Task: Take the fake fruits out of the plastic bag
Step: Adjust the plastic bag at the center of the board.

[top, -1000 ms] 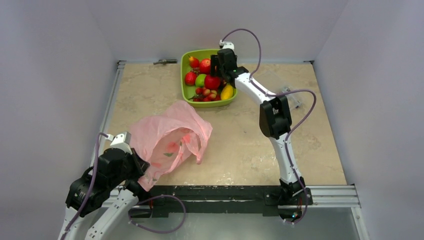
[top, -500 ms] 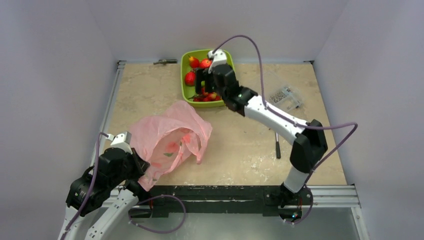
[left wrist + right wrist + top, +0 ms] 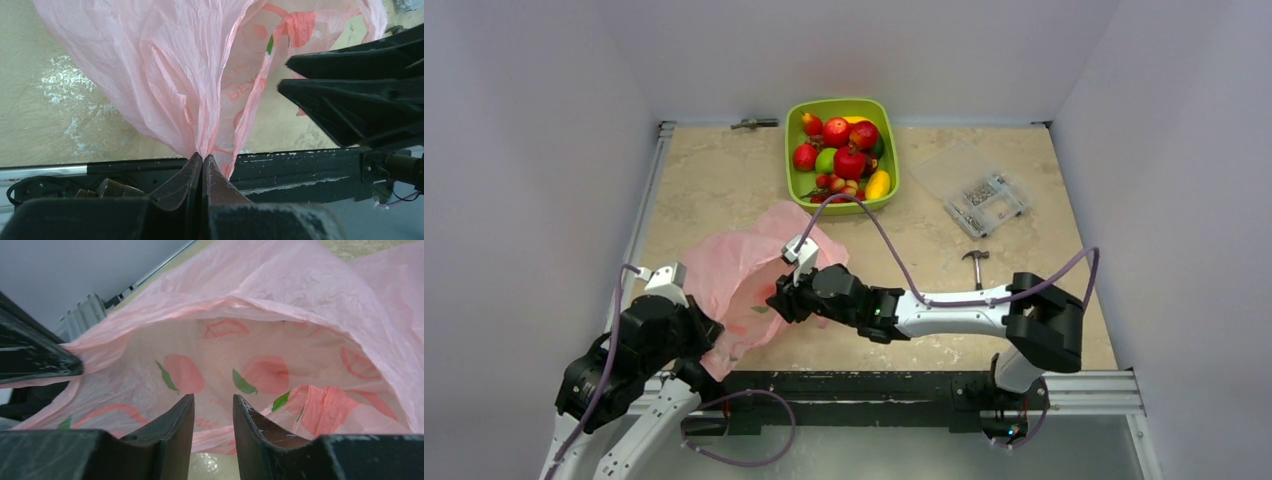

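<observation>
Having swung back from the lime-green rectangular tray (image 3: 790, 160) holding the glossy plastic fake fruits (image 3: 848, 160), the right pincer (image 3: 213, 400), fingers slightly apart and empty, is nosing into the crinkly translucent pink plastic bag (image 3: 742, 262) on the tabletop (image 3: 714, 185), the left pincer (image 3: 202, 158) clamping its edge, probably checking for leftovers.

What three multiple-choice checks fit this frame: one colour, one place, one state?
1. The tray holding the fruits is: A lime green, B blue, C white.
2. The right gripper is: A over the tray, B at the bag's mouth, C folded back at its base.
3. The left gripper is: A open, B shut on the bag, C shut on a fruit.
Answers: 1 A, the top view shows its green rim. 2 B, its wrist view looks into the pink bag. 3 B, its fingers pinch gathered plastic.
</observation>
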Available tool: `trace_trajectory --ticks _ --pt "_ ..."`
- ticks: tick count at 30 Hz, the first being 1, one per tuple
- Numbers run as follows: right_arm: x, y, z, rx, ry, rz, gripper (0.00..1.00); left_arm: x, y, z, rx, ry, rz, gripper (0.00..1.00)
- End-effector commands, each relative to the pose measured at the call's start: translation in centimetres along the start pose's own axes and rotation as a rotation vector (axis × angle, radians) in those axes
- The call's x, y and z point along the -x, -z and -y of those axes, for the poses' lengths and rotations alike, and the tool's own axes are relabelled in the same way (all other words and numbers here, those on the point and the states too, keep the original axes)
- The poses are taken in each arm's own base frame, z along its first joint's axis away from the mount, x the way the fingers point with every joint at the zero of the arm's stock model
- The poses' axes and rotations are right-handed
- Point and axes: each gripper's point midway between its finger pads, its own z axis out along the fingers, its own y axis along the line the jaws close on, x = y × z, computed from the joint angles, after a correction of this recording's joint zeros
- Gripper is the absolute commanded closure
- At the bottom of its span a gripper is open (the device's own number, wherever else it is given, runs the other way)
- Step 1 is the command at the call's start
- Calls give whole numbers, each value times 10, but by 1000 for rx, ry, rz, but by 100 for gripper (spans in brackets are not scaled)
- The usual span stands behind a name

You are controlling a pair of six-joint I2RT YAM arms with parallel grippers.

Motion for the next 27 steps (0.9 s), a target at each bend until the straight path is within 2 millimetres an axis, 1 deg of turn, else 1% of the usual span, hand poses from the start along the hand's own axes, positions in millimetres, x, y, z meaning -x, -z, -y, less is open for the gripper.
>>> trace_trajectory --ticks 1,2,3,4,7,9,10,11,12,13,17,18,20,22,24,27 --pt "-1 -20 3 0 -59 80 67 32 12 29 -116 10 110 100" --pt "-8 -27 3 -7 -55 52 67 39 15 39 -153 15 118 100" --pt "-10 -35 5 -25 -48 36 66 47 20 53 -203 20 125 100" --pt "-7 -41 3 -31 -48 38 65 52 29 72 -278 22 111 100" --pt "-6 -57 7 -55 -53 54 63 65 52 113 -430 31 56 100" --pt "-7 -65 10 -79 -55 54 63 67 65 129 -506 40 29 100" --pt "-9 -68 11 -90 -63 53 63 66 68 131 -524 48 24 100" --pt "-9 -69 11 -91 -70 55 62 62 70 128 -529 53 24 100" --pt "-9 -69 11 -89 -73 62 62 56 69 121 -508 57 23 100" --pt "-9 -69 12 -89 -75 69 62 48 65 108 -467 58 23 100" --pt "-17 -71 17 -104 -68 63 48 8 36 38 -185 71 -14 100" --pt "-20 -71 17 -100 -64 56 46 -2 32 27 -140 68 -40 100" --pt "-24 -73 17 -92 -56 51 37 -17 29 13 -102 61 -70 100" --pt "-26 -75 16 -82 -43 51 27 -25 28 7 -98 52 -77 100" --pt "-29 -79 15 -73 -26 44 17 -27 29 2 -94 45 -62 100" --pt "-29 -86 15 -67 14 49 7 -28 30 -1 -85 32 -62 100"
